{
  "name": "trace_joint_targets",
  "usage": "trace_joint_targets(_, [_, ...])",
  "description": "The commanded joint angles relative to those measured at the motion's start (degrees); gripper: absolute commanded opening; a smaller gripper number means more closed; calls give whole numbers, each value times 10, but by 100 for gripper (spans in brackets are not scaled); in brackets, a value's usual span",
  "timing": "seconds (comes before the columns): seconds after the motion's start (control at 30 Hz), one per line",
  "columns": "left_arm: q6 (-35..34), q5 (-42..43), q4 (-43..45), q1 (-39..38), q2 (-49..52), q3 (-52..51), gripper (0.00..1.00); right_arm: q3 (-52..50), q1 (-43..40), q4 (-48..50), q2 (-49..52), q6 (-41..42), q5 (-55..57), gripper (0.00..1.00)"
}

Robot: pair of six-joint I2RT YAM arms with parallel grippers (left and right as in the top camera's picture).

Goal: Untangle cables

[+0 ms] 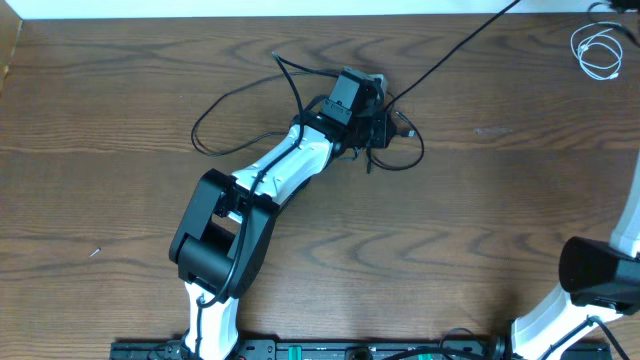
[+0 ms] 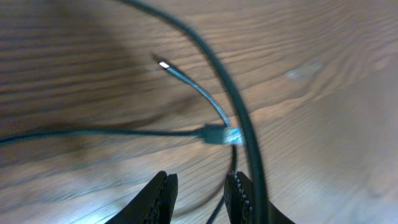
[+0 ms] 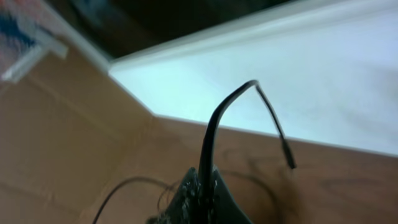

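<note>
Black cable (image 1: 450, 52) overhead: a loose loop lies on the wooden table (image 1: 480, 200) left of centre, runs under the left gripper (image 1: 375, 115), curls out just to its right, and one straight run heads up-right off the top edge. Left arm (image 1: 290, 165) lies diagonally over the middle of that loop and covers the crossing, so what's under the gripper can't be read from here. White cable (image 1: 597, 52) sits coiled in the far right corner, with black cable right by its upper edge. Right arm (image 1: 600, 275) is at the lower right edge, its gripper out of shot. Left wrist: left gripper (image 2: 200, 180) has its fingers (image 2: 165, 186) partly apart just above the table, a thin strand of black cable (image 2: 221, 134) dropping into the gap, nothing visibly pinched. A junction piece sits just ahead of the fingers; a short lead curves off to a bright plug tip (image 2: 165, 64). A thicker-looking, blurred run passes close by the right finger. Right wrist: right gripper (image 3: 202, 180) clamped tight on the black cable (image 3: 214, 124), which arches up out of the fingers and droops right to a small plug end (image 3: 289, 163). White surface (image 3: 323, 74) behind, table below.
</note>
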Motion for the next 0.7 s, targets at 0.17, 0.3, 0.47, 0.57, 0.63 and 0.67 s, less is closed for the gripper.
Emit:
trace_joint_targets(0.17, [66, -62, -33, 13, -8, 2, 31, 8, -89, 28, -30, 62, 33, 1])
trace_joint_targets(0.3, [66, -62, -33, 22, -8, 2, 31, 8, -122, 26, -30, 66, 52, 1])
trace_joint_targets(0.47, [65, -61, -33, 39, -8, 2, 31, 8, -153, 10, -30, 71, 51, 1])
trace_joint_targets(0.57, [65, -60, -33, 48, -8, 2, 30, 8, -147, -26, -30, 53, 46, 1])
trace_joint_targets(0.63, [65, -49, -32, 50, -8, 2, 29, 8, -136, -50, -30, 33, 46, 1])
trace_joint_targets(0.67, [65, -41, -30, 50, -8, 2, 28, 8, -131, -58, -30, 26, 46, 1])
